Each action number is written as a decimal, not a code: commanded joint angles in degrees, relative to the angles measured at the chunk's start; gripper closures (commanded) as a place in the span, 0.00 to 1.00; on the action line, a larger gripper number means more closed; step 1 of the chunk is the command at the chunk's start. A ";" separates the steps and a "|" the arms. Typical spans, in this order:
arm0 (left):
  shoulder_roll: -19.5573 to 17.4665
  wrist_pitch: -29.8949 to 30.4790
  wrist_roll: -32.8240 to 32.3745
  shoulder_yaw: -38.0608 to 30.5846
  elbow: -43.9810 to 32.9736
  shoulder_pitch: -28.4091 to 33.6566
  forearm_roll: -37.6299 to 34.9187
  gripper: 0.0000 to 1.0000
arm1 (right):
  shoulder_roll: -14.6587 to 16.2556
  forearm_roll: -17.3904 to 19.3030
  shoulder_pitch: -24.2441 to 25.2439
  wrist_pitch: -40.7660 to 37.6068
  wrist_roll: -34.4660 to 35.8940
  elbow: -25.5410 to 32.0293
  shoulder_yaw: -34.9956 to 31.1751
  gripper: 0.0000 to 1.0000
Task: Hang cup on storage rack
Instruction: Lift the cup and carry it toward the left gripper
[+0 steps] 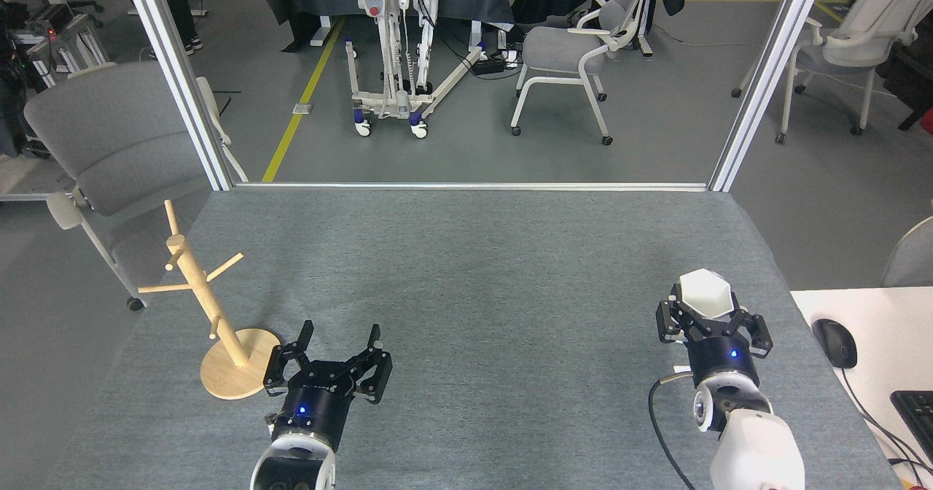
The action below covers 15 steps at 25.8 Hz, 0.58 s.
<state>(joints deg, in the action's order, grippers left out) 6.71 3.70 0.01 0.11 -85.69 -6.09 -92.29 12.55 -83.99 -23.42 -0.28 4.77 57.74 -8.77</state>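
The white faceted cup (704,293), hexagonal at the rim, sat pinched in my right gripper (707,313), mouth up, over the grey felt-like table (481,271). Well to its left, my left gripper (339,340) lay spread and empty, with the pale wooden rack (208,304) just beside it on its round base.

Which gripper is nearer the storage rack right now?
Left. The left gripper sits open just right of the storage rack, close to its round base. The right gripper is far across the table, shut on the cup.
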 commanded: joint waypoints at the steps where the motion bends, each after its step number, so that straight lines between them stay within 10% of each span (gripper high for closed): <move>1: -0.30 0.87 0.07 0.06 -0.36 0.20 -0.09 0.01 | 1.16 0.50 1.54 2.12 -1.51 8.53 2.18 0.74; 15: -2.49 2.89 5.26 20.28 0.17 3.19 -13.44 0.01 | -1.39 3.92 1.45 42.64 -20.41 28.13 33.12 0.72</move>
<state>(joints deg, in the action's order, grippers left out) 4.06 6.64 5.51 15.65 -86.18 -2.42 -103.30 12.19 -80.13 -21.81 35.77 -13.17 84.60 17.80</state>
